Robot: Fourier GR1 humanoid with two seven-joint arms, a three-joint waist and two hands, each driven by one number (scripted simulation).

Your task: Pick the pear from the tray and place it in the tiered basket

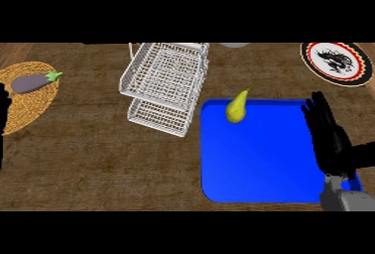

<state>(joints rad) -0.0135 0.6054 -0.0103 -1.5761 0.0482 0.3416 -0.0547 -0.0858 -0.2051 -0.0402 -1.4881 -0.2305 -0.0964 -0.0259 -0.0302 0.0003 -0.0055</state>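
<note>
- Now the pear (236,107) lies at the blue tray's (256,163) upper edge, beside the white wire basket (164,82)
- right hand (327,136) hovers over the tray's right rim, fingers straight; left hand barely seen at the left edge
- brown counter (95,163) carries an eggplant (31,82) on a woven mat (33,106); a plate (338,63) sits top right

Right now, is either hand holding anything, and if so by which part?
Nothing is held. The right hand is open over the tray's right edge; the pear lies untouched on the tray.

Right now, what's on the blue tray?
Only the pear, near the far-left corner of the blue tray. The right hand, fingers straight, hangs over its right edge and covers that strip, so anything there is hidden.
</note>
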